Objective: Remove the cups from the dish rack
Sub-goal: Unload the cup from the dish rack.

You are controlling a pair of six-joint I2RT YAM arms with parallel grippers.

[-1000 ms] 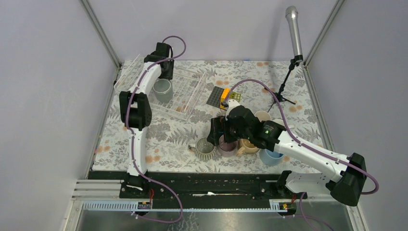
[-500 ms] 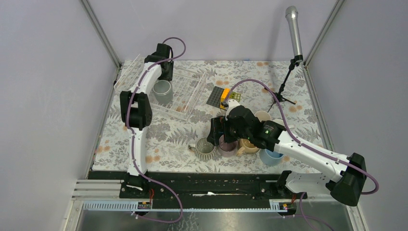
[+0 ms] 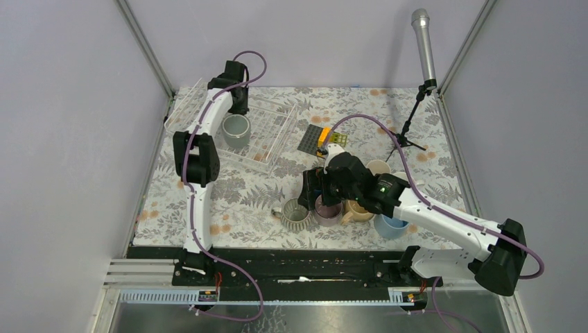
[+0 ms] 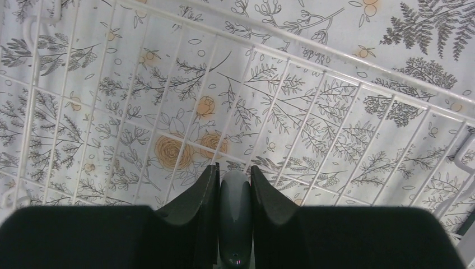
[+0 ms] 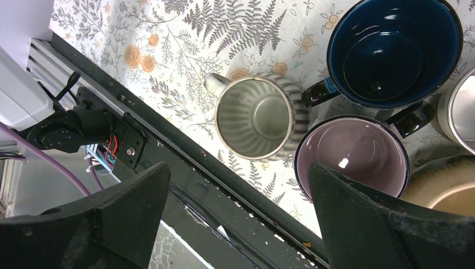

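Grey mug [image 4: 234, 216] handle, clamped in left gripper [image 4: 233, 169]

nine cups [image 3: 236, 130], one dish rack [image 3: 274, 142], two arms [image 3: 196, 201], one microphone [image 3: 422, 41]

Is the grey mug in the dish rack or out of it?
In. The grey mug is upside down inside the dish rack, with the left tool shut on its handle.

Cup [image 3: 235, 130] in dish rack [image 3: 274, 133], other cups [image 3: 297, 215] right
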